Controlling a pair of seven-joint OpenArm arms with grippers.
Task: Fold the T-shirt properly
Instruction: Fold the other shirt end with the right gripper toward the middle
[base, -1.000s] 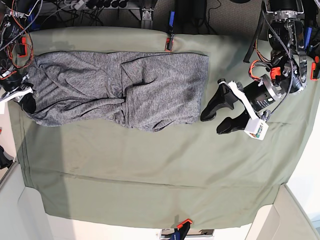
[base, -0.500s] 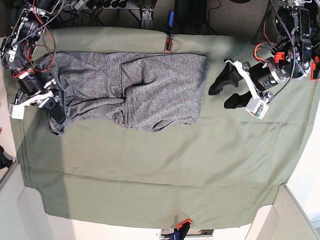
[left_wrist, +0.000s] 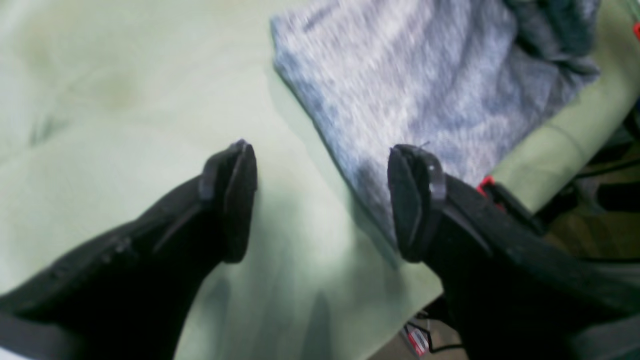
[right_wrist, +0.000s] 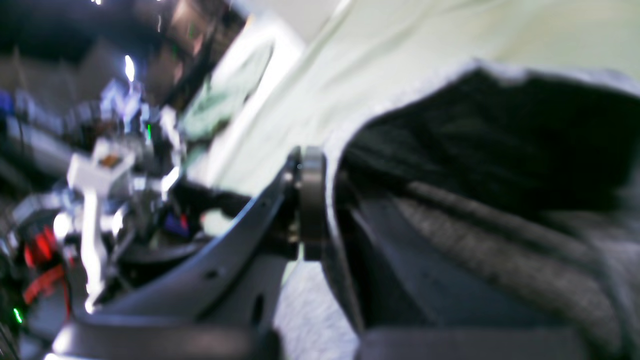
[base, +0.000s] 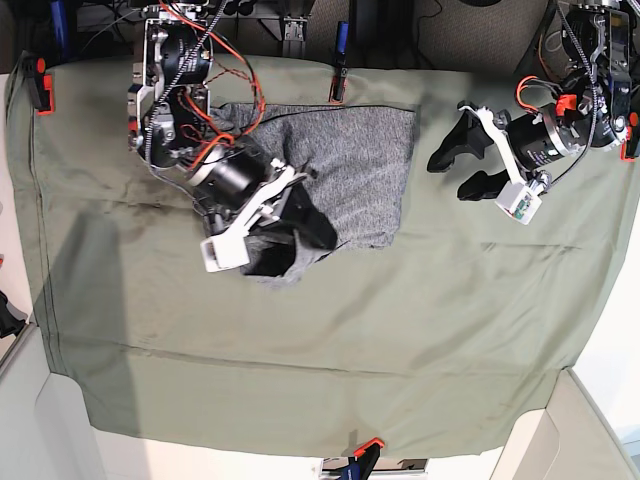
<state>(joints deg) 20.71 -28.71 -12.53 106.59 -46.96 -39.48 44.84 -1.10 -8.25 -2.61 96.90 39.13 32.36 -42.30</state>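
My right gripper (base: 300, 225) looks clamped on a lifted fold of the T-shirt (base: 365, 170), though its blurred wrist view only suggests this. The shirt lies by the green cloth's (base: 300, 350) far edge, long axis along it. Beyond its hem, my left gripper (base: 470, 160) hovers spread wide, empty.

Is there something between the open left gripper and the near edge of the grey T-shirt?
Nothing visible is. The left gripper hangs open beside the T-shirt, and only bare green table cloth lies between its fingers and the shirt's edge. The right gripper already holds the shirt's other end.
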